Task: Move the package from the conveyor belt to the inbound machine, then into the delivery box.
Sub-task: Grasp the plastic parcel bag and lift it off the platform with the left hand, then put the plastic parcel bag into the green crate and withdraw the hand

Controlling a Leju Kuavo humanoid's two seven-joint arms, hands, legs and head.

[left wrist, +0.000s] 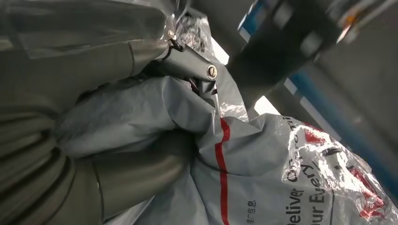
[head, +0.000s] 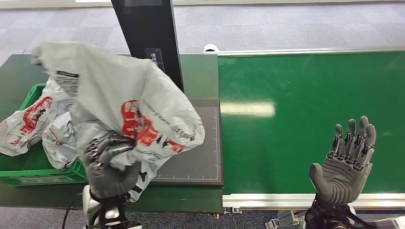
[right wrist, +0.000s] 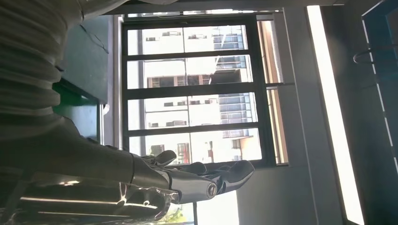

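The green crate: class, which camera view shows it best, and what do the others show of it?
The head view. There the green crate sits beside the lifted package, with other packages in it. The left wrist view is close on the package and left hand; the right wrist view faces windows.

We see our right hand (right wrist: 187,180) reaching in from the grey ribbed cover (right wrist: 33,70) at the wrist, its thick grey thumb (right wrist: 70,152) leading to darker fingers (right wrist: 234,171) that lie stretched out and close together, holding nothing. Behind them stands a large window (right wrist: 197,93) with a dark frame, and through its panes we make out pale, many-storeyed buildings (right wrist: 197,108) in daylight. A long bright light strip (right wrist: 328,117) runs beside the window across a grey surface. Near the ribbed cover we see a patch of green surface (right wrist: 80,115).
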